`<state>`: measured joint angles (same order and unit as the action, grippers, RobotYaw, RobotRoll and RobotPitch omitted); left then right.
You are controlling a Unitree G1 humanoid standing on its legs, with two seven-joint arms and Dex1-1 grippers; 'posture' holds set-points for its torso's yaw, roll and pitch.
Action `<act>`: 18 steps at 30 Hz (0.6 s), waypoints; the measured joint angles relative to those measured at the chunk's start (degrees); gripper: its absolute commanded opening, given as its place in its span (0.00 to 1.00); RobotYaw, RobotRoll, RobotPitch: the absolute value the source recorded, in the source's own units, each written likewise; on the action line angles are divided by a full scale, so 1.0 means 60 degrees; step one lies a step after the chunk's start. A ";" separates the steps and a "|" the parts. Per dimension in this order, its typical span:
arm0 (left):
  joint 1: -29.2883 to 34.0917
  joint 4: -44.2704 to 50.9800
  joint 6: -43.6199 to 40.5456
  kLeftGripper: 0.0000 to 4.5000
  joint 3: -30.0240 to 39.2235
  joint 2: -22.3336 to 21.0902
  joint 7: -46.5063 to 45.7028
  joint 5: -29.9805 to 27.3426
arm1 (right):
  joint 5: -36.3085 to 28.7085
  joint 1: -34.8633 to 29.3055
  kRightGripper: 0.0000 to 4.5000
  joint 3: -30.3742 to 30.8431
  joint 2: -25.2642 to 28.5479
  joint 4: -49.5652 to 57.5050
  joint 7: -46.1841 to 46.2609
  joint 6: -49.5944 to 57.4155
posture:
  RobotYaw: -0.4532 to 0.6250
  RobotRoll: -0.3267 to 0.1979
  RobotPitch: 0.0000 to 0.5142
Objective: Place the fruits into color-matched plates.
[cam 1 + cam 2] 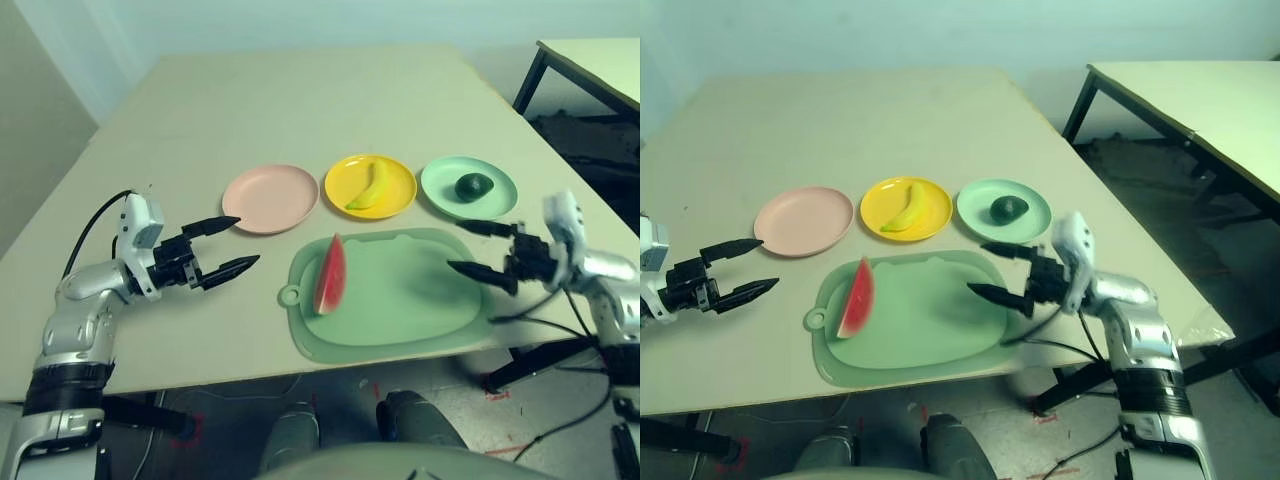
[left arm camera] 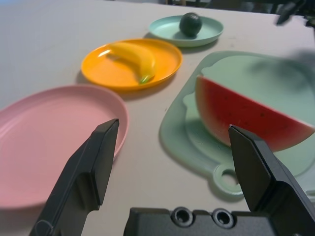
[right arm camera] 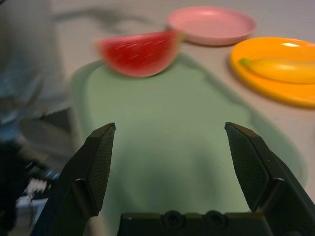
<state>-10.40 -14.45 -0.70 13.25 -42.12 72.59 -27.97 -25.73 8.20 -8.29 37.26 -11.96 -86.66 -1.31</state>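
Observation:
The red watermelon wedge (image 1: 331, 275) stands on the left part of the pale green cutting mat (image 1: 400, 295). On the yellow plate (image 1: 398, 192) lies the banana (image 1: 370, 187). The dark avocado (image 1: 474, 185) rests on the mint green plate (image 1: 445, 181). Nothing lies on the pink plate (image 1: 270, 198). My left gripper (image 1: 232, 245) is open, hovering left of the mat and just in front of the pink plate. Open too, my right gripper (image 1: 477, 248) hangs over the mat's right edge, in front of the green plate.
A second table (image 1: 1200, 110) stands off to the right, with a dark gap between the two. Cables (image 1: 560, 320) hang below my right arm at the table's front edge. Bare tabletop stretches behind the plates.

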 measured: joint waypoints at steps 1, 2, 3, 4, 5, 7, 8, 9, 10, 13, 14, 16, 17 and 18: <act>-0.0092 -0.0053 0.0034 1.00 -0.0036 0.0009 0.0045 0.0021 | -0.0073 -0.0003 0.99 -0.0030 0.0002 -0.0180 -0.0174 -0.0241 | 0.33 0.62 0.03; -0.0160 -0.0086 0.0060 1.00 -0.0062 0.0010 0.0085 0.0038 | -0.0123 0.0001 0.99 -0.0052 0.0014 -0.0416 -0.0332 -0.0473 | 0.33 0.62 0.03; -0.0276 -0.0137 0.0091 1.00 -0.0135 0.0010 0.0146 0.0088 | -0.0141 -0.0002 0.99 -0.0076 0.0066 -0.0846 -0.0557 -0.0804 | 0.33 0.62 0.03; -0.0343 -0.0173 0.0106 1.00 -0.0172 0.0009 0.0178 0.0135 | -0.0146 -0.0007 0.99 -0.0076 0.0138 -0.1161 -0.0691 -0.1030 | 0.33 0.62 0.03; -0.0454 -0.0216 0.0106 1.00 -0.0275 -0.0001 0.0212 0.0235 | -0.0166 -0.0046 0.99 -0.0073 0.0249 -0.1482 -0.0807 -0.1311 | 0.33 0.62 0.03; -0.0805 -0.0227 -0.0015 1.00 -0.0619 -0.0083 0.0237 0.0505 | -0.0208 -0.0093 0.99 -0.0047 0.0383 -0.1950 -0.0902 -0.1740 | 0.33 0.62 0.03; -0.1058 -0.0222 -0.0154 1.00 -0.0843 -0.0157 0.0240 0.0660 | -0.0236 -0.0092 0.99 -0.0025 0.0394 -0.2078 -0.0923 -0.1929 | 0.33 0.62 0.03; -0.1291 -0.0174 -0.0272 1.00 -0.0985 -0.0211 0.0241 0.0771 | -0.0252 -0.0085 0.99 0.0021 0.0393 -0.2159 -0.0930 -0.2060 | 0.32 0.62 0.04; -0.1528 -0.0112 -0.0454 1.00 -0.1149 -0.0293 0.0239 0.0873 | -0.0267 -0.0090 0.99 0.0071 0.0393 -0.2229 -0.0936 -0.2173 | 0.32 0.62 0.04; -0.2061 0.0167 -0.1139 1.00 -0.1576 -0.0475 0.0228 0.1097 | -0.0332 -0.0098 0.99 0.0126 0.0385 -0.2259 -0.0942 -0.2368 | 0.31 0.62 0.05; -0.2252 0.0229 -0.1269 1.00 -0.1765 -0.0571 0.0310 0.1231 | -0.0363 -0.0097 0.99 0.0126 0.0377 -0.2262 -0.0942 -0.2438 | 0.30 0.62 0.05; -0.2528 0.0238 -0.0778 1.00 -0.2017 -0.0727 0.0657 0.1471 | -0.0377 -0.0106 0.99 0.0117 0.0350 -0.2271 -0.0941 -0.2489 | 0.30 0.62 0.05; -0.2708 0.0156 0.0017 1.00 -0.2159 -0.0786 0.1004 0.1677 | -0.0376 -0.0108 0.99 0.0111 0.0326 -0.2270 -0.0936 -0.2505 | 0.30 0.62 0.05; -0.2906 0.0029 0.0760 1.00 -0.2302 -0.0830 0.1325 0.1823 | -0.0376 -0.0117 0.99 0.0108 0.0289 -0.2266 -0.0922 -0.2511 | 0.30 0.62 0.05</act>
<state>-27.83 -14.27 3.86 -0.56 -47.09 80.54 -17.03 -27.98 7.50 -7.64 38.99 -25.56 -92.19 -16.38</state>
